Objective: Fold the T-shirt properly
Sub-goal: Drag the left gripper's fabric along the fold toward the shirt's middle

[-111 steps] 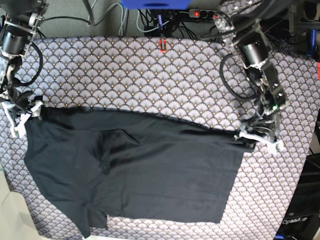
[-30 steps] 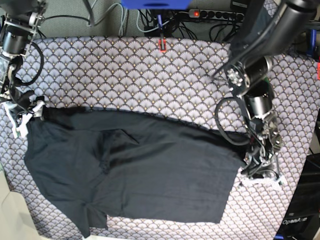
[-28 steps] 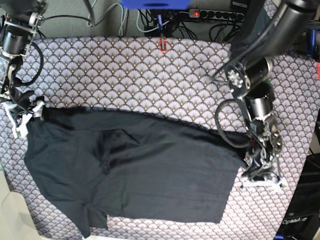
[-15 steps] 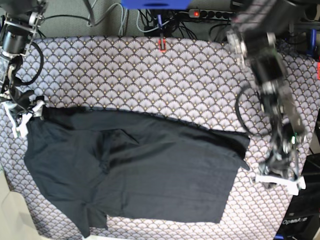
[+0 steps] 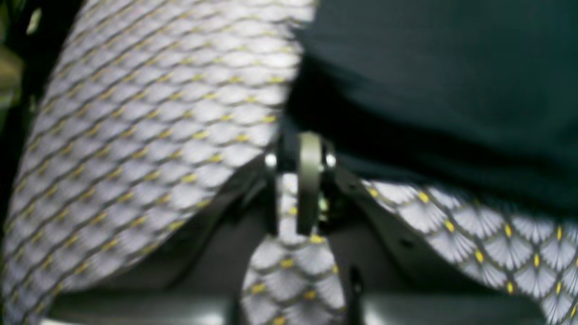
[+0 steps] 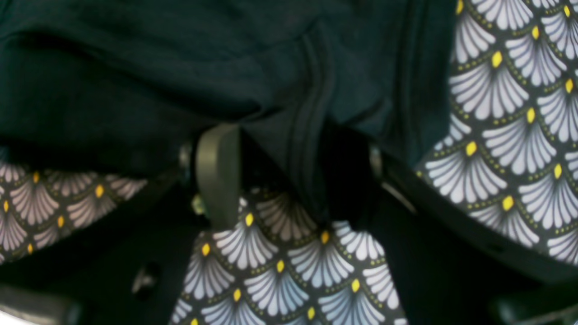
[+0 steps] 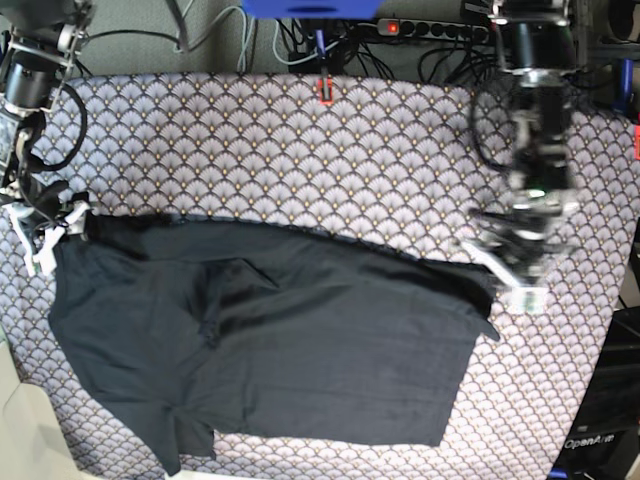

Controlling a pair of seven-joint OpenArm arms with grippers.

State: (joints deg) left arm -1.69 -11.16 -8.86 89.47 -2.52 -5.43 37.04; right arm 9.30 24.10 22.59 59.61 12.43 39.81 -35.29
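The black T-shirt (image 7: 280,340) lies spread across the scallop-patterned cloth (image 7: 300,150), with a sleeve folded in near its middle. My right gripper (image 7: 45,232) sits at the shirt's far-left corner. In the right wrist view its jaws stand wide open (image 6: 295,144) with a hemmed fold of the T-shirt (image 6: 135,67) lying between the fingers. My left gripper (image 7: 500,272) hovers at the shirt's right edge. In the left wrist view its pads (image 5: 309,180) are pressed together, shut (image 5: 309,140) on nothing, just short of the T-shirt's (image 5: 451,67) edge.
Cables and a power strip (image 7: 430,28) run along the back edge, with a small red part (image 7: 325,92) at mid-back. The cloth's right edge (image 7: 625,300) drops off close to the left arm. Bare patterned cloth lies behind the shirt.
The left arm has swung from the front right up and inward to the shirt's right edge. The right arm and the shirt have stayed put.
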